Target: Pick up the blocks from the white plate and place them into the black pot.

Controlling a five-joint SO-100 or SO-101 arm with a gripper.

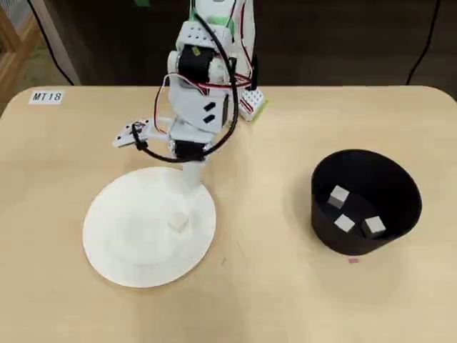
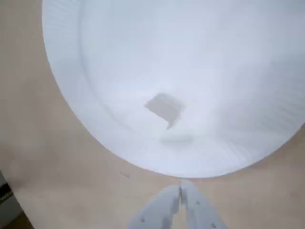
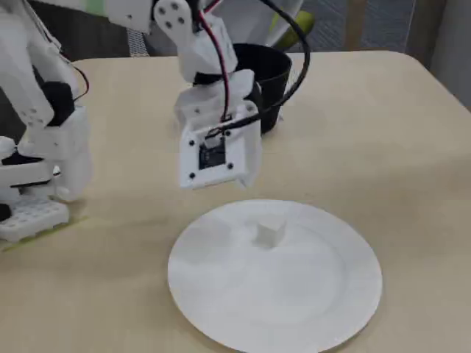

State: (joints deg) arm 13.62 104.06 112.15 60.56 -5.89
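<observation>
One block on the plate, arm above

A block (image 3: 269, 233) sits on the white plate (image 3: 324, 309) on the tabletop (image 3: 397, 132); the arm's wrist hangs over the plate's far edge, the black pot (image 3: 269, 70) behind it.

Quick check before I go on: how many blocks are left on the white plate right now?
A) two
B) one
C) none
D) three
B: the overhead view shows a single block on the white plate, while three blocks already lie inside the black pot.
</observation>
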